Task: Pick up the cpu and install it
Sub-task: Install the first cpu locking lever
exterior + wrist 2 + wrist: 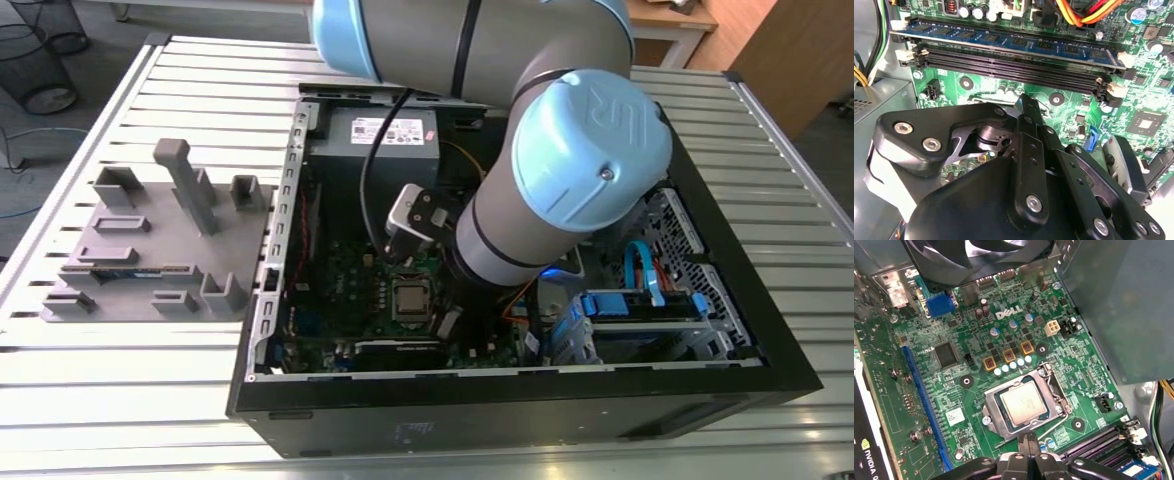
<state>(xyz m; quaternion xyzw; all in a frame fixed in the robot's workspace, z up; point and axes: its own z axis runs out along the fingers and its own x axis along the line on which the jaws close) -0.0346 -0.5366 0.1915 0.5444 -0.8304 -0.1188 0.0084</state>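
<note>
Cpu (1024, 404) already sat flat in its socket on the mobo (1089, 390) inside the PC case (534, 410), so install looked about done, w/ the hand (1029, 440) just beside it, fingertips together & empty; latch status unclear

Your small square cpu (1024, 402) has a smooth, dull silvery metal top, the green circuit board (1069, 370) looks glossy, and the slatted table (160, 400) is pale bare metal.
</note>
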